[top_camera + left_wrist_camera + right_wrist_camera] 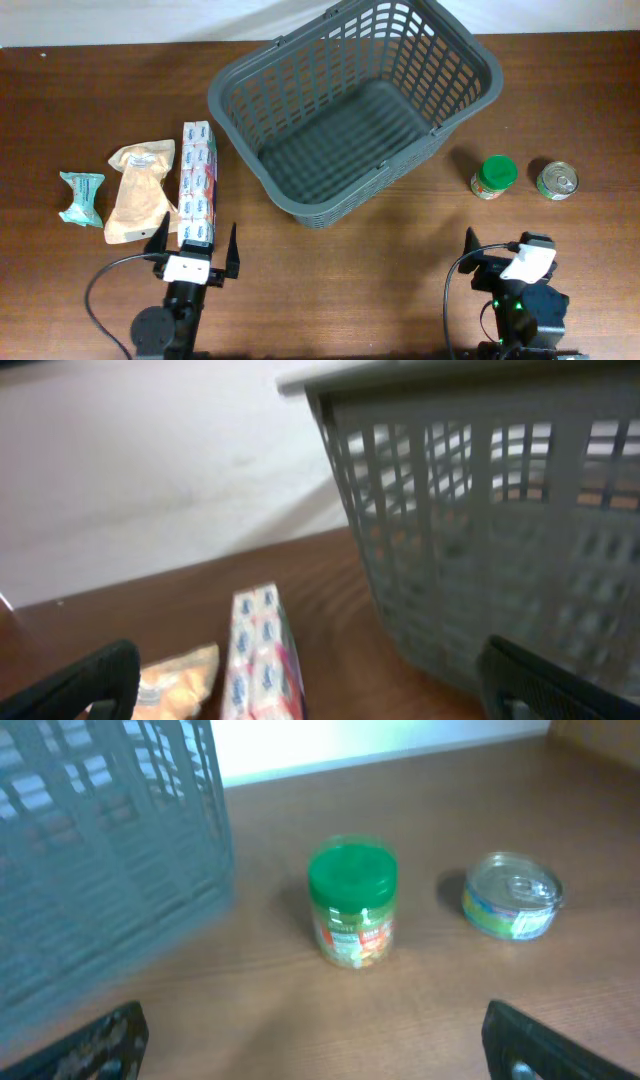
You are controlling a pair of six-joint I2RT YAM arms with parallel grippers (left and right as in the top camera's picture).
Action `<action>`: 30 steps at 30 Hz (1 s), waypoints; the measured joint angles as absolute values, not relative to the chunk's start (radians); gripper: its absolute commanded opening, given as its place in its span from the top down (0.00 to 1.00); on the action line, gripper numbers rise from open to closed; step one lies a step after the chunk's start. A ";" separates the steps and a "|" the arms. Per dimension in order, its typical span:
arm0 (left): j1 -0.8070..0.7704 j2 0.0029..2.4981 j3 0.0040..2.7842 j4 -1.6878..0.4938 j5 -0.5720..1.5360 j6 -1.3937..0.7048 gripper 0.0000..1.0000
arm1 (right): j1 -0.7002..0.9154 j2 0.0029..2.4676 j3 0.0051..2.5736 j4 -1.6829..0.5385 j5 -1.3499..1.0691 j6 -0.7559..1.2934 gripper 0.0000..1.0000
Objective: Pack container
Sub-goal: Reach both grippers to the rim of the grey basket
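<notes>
The large dark grey basket [300,205] stands tilted at the table's centre back, with nothing visible inside; it also shows in the left wrist view [480,560] and the right wrist view [100,870]. A long white-and-red box [197,180], a tan bag [138,192] and a teal packet [82,197] lie to its left. A green-lidded jar [493,177] and a silver-topped tin [556,181] stand to its right. My left gripper [194,248] is open and empty at the box's near end. My right gripper [498,246] is open and empty, nearer than the jar.
The brown wooden table ends at a white wall at the back. The box [262,655] and bag [175,678] show between the left fingers; the jar [352,915] and tin [512,895] lie ahead of the right fingers.
</notes>
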State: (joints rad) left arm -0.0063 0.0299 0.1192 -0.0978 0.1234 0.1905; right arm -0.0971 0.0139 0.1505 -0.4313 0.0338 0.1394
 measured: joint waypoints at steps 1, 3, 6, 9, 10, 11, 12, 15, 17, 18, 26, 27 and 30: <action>-0.006 0.045 0.166 -0.117 0.123 0.189 0.01 | -0.097 0.014 0.151 -0.415 0.028 0.166 0.01; -0.006 0.095 0.295 -0.203 0.120 0.186 0.01 | -0.097 0.014 0.157 -0.406 -0.012 0.249 0.01; -0.006 0.212 0.506 -0.371 0.119 0.184 0.01 | -0.097 0.017 0.198 -0.450 -0.117 0.338 0.01; -0.006 0.410 0.774 -0.517 0.132 0.182 0.01 | -0.097 0.061 0.337 -0.576 -0.187 0.381 0.01; -0.006 0.465 0.849 -0.571 0.144 0.187 0.01 | -0.097 0.094 0.402 -0.628 -0.200 0.384 0.01; -0.006 0.576 1.006 -0.662 0.175 0.201 0.01 | -0.097 0.167 0.524 -0.691 -0.218 0.380 0.01; -0.006 0.632 1.079 -0.707 0.190 0.206 0.01 | -0.097 0.215 0.597 -0.741 -0.224 0.360 0.01; -0.006 0.815 1.354 -0.884 0.246 0.218 0.01 | -0.097 0.425 0.892 -0.922 -0.237 0.282 0.01; -0.006 0.921 1.518 -0.952 0.288 0.221 0.01 | -0.097 0.572 1.102 -1.028 -0.242 0.226 0.01; -0.006 0.955 1.575 -0.974 0.304 0.221 0.01 | -0.097 0.644 1.210 -1.075 -0.243 0.200 0.01; -0.006 1.070 1.804 -1.033 0.373 0.220 0.01 | -0.097 1.140 1.966 -1.412 -0.371 0.118 0.01; -0.006 1.069 1.808 -1.033 0.379 0.204 0.01 | -0.097 1.183 2.022 -1.416 -0.405 0.115 0.03; -0.006 1.075 1.817 -1.068 0.391 0.140 0.01 | -0.097 1.276 2.097 -1.438 -0.453 0.138 0.12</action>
